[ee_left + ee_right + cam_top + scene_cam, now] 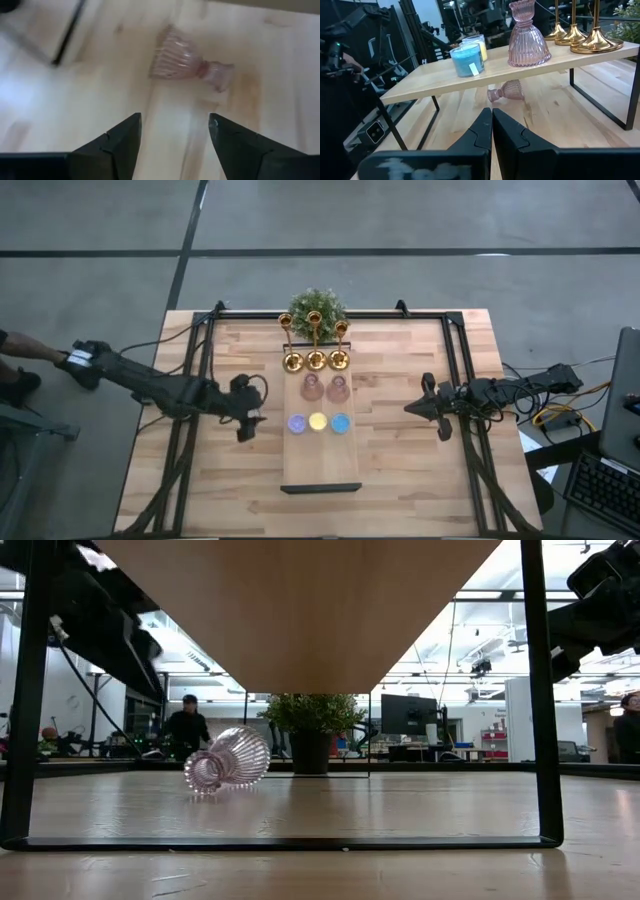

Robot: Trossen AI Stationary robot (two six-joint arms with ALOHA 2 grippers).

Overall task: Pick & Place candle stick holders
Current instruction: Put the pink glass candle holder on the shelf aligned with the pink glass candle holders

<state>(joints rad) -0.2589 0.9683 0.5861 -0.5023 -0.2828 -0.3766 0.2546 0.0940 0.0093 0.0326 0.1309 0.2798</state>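
A wooden shelf (320,465) on black legs stands mid-table. On it stand three gold candle stick holders (315,360), two pink glass ones (325,388), and a purple (297,423), a yellow (318,421) and a blue one (340,422). A third pink glass holder (187,62) lies on its side on the tabletop under the shelf (228,762). My left gripper (175,135) hangs open by the shelf's left edge (247,425), short of the fallen holder. My right gripper (491,125) (420,408) waits shut to the right of the shelf.
A bushy green plant (317,308) stands behind the gold holders at the far edge. The shelf's black legs (30,690) and floor bar (290,842) frame the space beneath it. A person (186,728) shows in the room beyond the table.
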